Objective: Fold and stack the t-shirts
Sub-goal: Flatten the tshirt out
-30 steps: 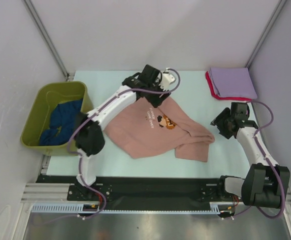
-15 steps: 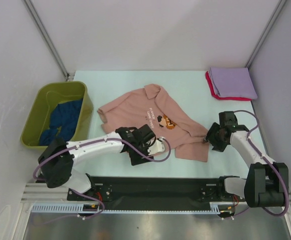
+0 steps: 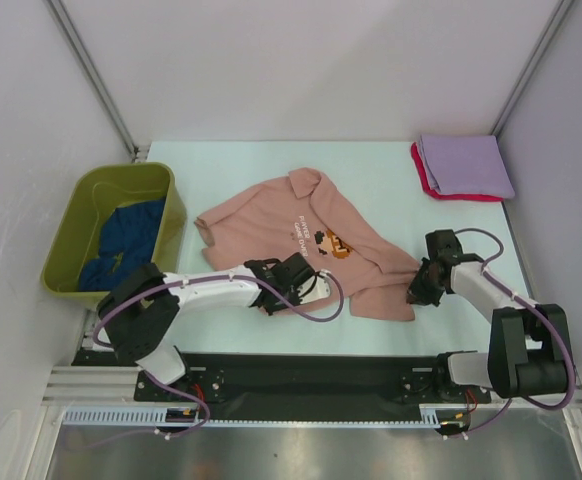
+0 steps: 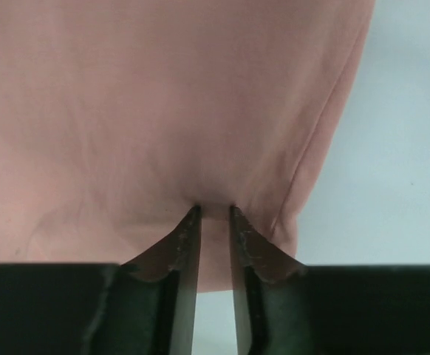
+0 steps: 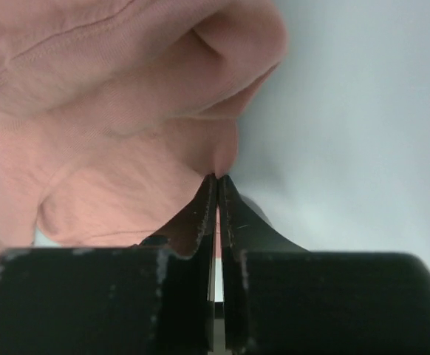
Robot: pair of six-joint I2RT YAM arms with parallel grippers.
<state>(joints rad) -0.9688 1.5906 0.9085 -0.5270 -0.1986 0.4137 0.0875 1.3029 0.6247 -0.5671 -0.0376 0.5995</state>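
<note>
**Asker:** Salmon-pink cloth first, being the largest. Where is it?

**Me:** The salmon-pink shirt point(image 3: 271, 235) sprawls rumpled mid-table. At nine o'clock the olive tub point(image 3: 96, 200) holds the dark blue shirt point(image 3: 121, 250). At one o'clock the lavender shirt point(image 3: 466, 165) lies folded on the red shirt point(image 3: 423, 180).

**Asker:** And your jaws?

**Me:** My left gripper point(image 4: 213, 211), at the shirt's six-o'clock hem, is nearly closed, with nothing pinched between its tips yet. My right gripper point(image 5: 216, 177), at the four-o'clock corner, is pressed together on a thin fold.

**Asker:** How will it handle?

**Me:** Light and limp, I judge. It will sag and drag rather than slip. Hems and corners are the places to hold, lifting both ends together.
</note>
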